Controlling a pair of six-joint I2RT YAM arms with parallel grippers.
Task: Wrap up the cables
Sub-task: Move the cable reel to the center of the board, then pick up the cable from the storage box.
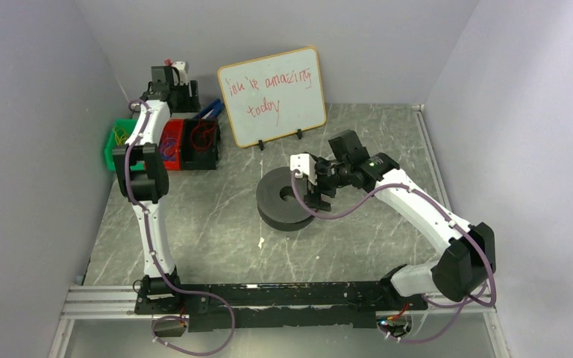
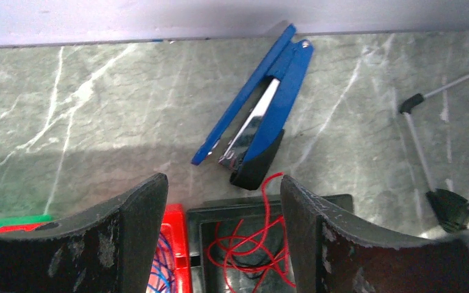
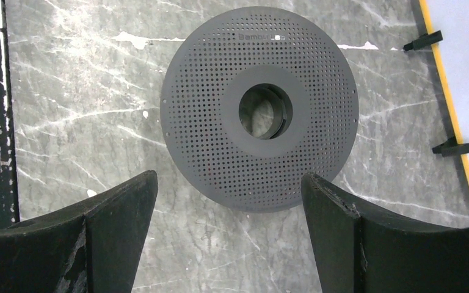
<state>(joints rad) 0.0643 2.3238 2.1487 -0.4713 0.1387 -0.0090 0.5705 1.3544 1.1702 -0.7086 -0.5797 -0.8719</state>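
On the marble table (image 1: pixel 209 224) we see the black perforated spool (image 3: pixel 207 122) lying flat. Our right gripper (image 3: pixel 229 180) hovers above it, fingers spread wide and empty. Our left gripper (image 2: pixel 223 189), also open and holding nothing, hangs over the black bin (image 2: pixel 217 213), where the red cables (image 2: pixel 250 247) lie curled, near a blue stapler (image 2: pixel 262 110).

Cables (image 2: pixel 244 247) lie in a bin (image 2: pixel 226 210) far left, stapler (image 2: pixel 262 116) behind it, spool (image 3: pixel 201 122) before the whiteboard (image 1: pixel 272 97).
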